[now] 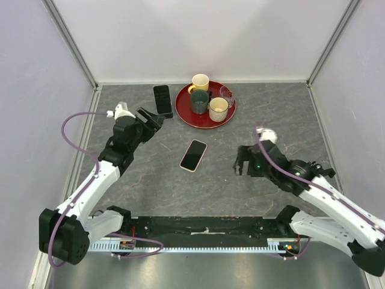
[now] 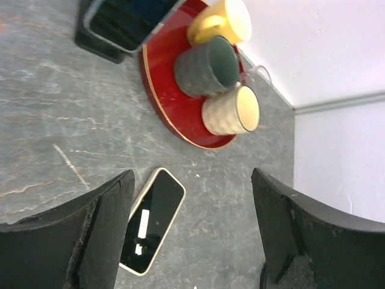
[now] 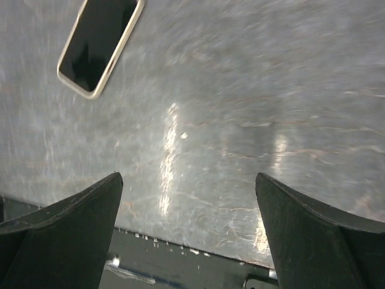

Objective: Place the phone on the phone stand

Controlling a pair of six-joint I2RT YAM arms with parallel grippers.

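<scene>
- Your left gripper [image 1: 151, 117] hung over the left rear of the grey table [image 1: 150, 180]. Its jaws were spread wide and held nothing.
- In the left wrist view, the left gripper [image 2: 192, 180] showed the phone and tabletop between its two dark fingers [image 2: 102, 217]. No object was in contact with either of them.
- Your right gripper [image 1: 242, 161] was over the right middle of the table. It too was spread wide and empty.
- In the right wrist view, the right gripper [image 3: 187, 180] framed only the grey surface.
- The phone [image 1: 193, 155] lay flat on the table, screen up and set on a diagonal. It was between the two grippers and apart from both.
- You saw the phone [image 2: 152, 220] low in the left wrist view, just beside the left finger's edge. Its pale case rim was visible.
- The phone [image 3: 100, 45] sat in the upper left corner of the right wrist view, which was blurred.
- A red tray [image 1: 186, 111] stood at the rear centre, well behind the phone.
- The tray carried a yellow mug [image 1: 200, 82], a dark mug [image 1: 199, 101], a cream mug [image 1: 218, 109] and a clear glass [image 1: 226, 93].
- A black slab [image 1: 162, 99] lay just left of the tray, close to your left gripper.
</scene>
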